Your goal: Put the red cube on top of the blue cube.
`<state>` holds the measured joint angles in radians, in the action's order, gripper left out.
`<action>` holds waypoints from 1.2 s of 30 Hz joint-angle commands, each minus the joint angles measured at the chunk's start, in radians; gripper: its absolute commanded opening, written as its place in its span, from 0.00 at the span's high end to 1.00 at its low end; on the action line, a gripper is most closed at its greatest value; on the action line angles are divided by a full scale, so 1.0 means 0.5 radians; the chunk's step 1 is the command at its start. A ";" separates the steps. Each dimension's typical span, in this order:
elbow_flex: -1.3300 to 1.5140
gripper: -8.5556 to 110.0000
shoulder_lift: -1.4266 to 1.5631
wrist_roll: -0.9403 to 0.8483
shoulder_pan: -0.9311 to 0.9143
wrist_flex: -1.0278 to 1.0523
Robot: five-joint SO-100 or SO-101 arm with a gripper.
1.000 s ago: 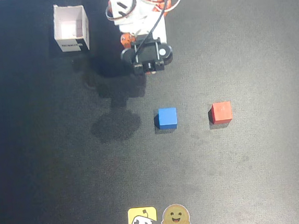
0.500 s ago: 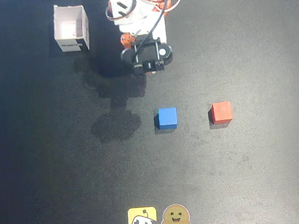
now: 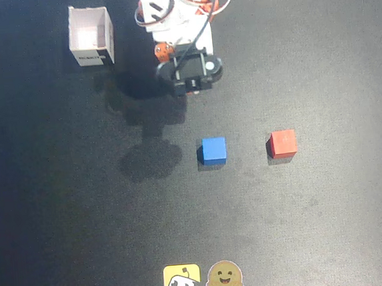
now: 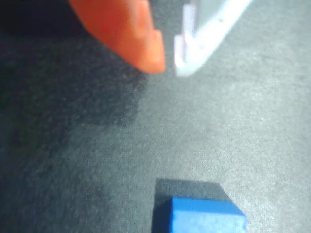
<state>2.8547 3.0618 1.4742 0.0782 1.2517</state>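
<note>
Your fingers hang nearly clenched and empty above the bench, so the red cube waits apart beside the blue cube

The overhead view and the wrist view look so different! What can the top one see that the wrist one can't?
Only the overhead view shows the red cube, the open white box, the two stickers at the bottom edge, and the arm's body.

Only the wrist view shows the gripper close up: an orange fingertip and a white fingertip nearly touching, with nothing between them.

Both show the blue cube sitting on the dark table.
</note>
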 commanded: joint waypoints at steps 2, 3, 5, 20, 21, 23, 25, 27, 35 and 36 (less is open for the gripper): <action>-0.341 0.92 -0.420 -0.021 0.061 -0.080; -0.420 0.92 -0.525 -0.021 0.067 -0.080; -0.577 0.92 -0.696 -0.018 0.074 -0.067; -1.344 0.77 -1.601 0.380 0.555 -0.209; -1.350 0.76 -1.632 0.420 0.595 -0.245; -1.365 0.75 -1.697 0.509 0.666 -0.322; -1.396 0.74 -1.776 0.549 0.721 -0.396; -1.463 0.74 -1.893 0.583 0.764 -0.426; -1.614 0.74 -2.258 0.675 0.933 -0.561; -1.617 0.74 -2.289 0.696 0.957 -0.595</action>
<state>2.0985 1.9374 1.7932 0.5277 0.9940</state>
